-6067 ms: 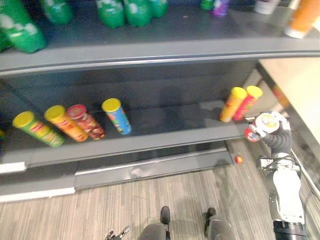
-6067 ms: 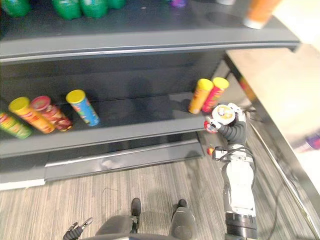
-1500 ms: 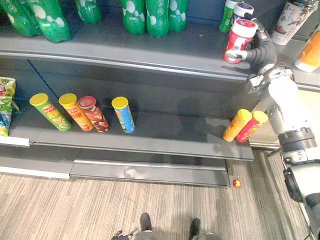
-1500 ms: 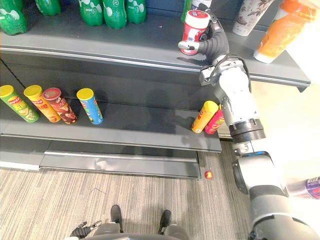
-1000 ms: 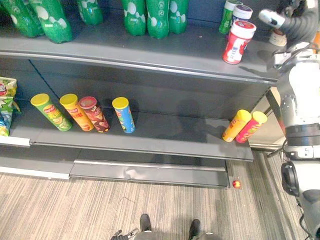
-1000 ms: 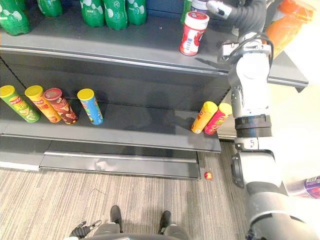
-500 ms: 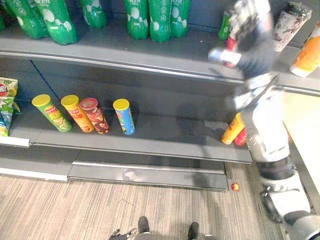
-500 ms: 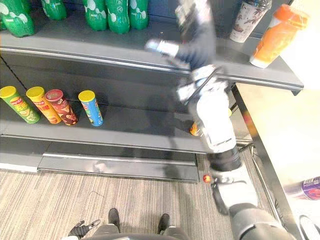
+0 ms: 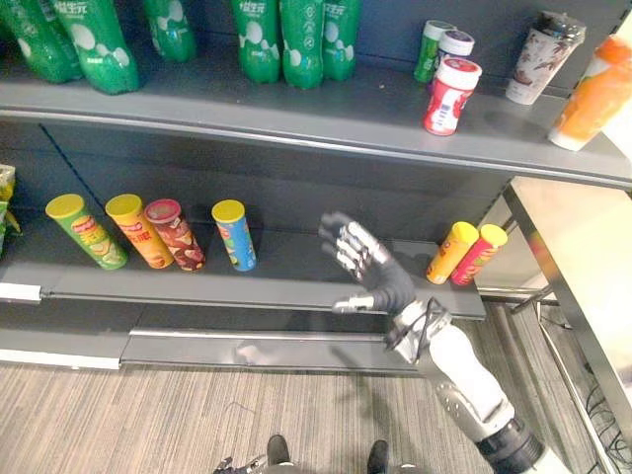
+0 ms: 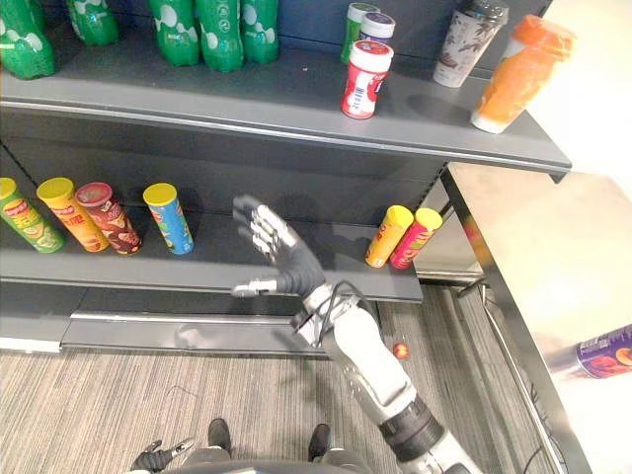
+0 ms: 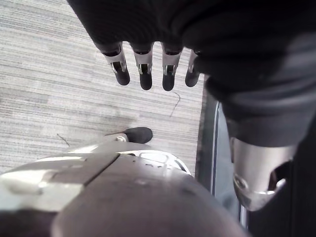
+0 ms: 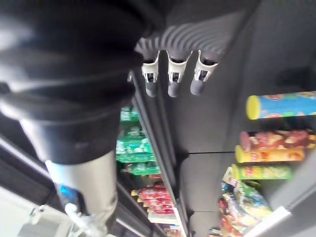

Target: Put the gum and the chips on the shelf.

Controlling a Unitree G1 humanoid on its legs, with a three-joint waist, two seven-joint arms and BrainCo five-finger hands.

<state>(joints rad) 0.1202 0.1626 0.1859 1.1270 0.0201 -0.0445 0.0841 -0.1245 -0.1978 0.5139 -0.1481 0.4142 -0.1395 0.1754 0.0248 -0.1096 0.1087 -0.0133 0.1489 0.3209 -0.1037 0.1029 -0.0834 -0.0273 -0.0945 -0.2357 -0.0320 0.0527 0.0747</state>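
Hovering with right hand (image 9: 378, 279), fingers spread and empty, below shelf (image 9: 247, 109) carrying gum (image 9: 449, 94); dangling left hand (image 11: 144, 69) lower, fingers straight.

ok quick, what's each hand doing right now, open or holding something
left hand: open, holding nothing
right hand: open, fingers spread, holding nothing

Upper shelf (image 9: 197, 99) — bottles (image 9: 296, 39), gum jar (image 9: 449, 96); lower shelf (image 9: 286, 269) — chip cans (image 9: 138, 230)
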